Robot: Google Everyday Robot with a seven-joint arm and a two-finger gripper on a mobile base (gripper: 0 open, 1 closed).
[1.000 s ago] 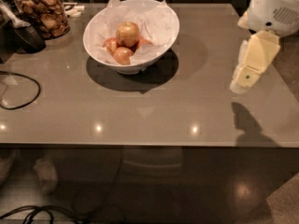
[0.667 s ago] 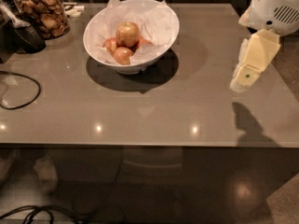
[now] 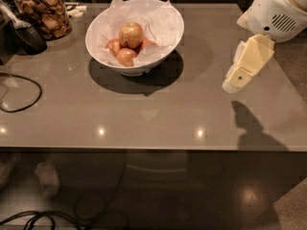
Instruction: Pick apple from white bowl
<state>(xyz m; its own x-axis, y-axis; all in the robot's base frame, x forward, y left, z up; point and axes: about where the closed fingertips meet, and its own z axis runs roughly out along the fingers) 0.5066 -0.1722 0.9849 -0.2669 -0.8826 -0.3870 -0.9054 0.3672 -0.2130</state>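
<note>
A white bowl lined with crumpled paper sits at 11 o'clock on the table. It holds the yellow apple atop smaller red apples. A jar of brown snacks stands at 10 o'clock. The gripper hangs at 3 o'clock, well apart from the bowl. Whether it is wide or narrow cannot be told.

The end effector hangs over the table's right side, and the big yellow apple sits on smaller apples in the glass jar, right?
Not the glass jar: the camera view shows the apple on the smaller apples in the white bowl. The end effector does hang over the table, at its right side.
</note>
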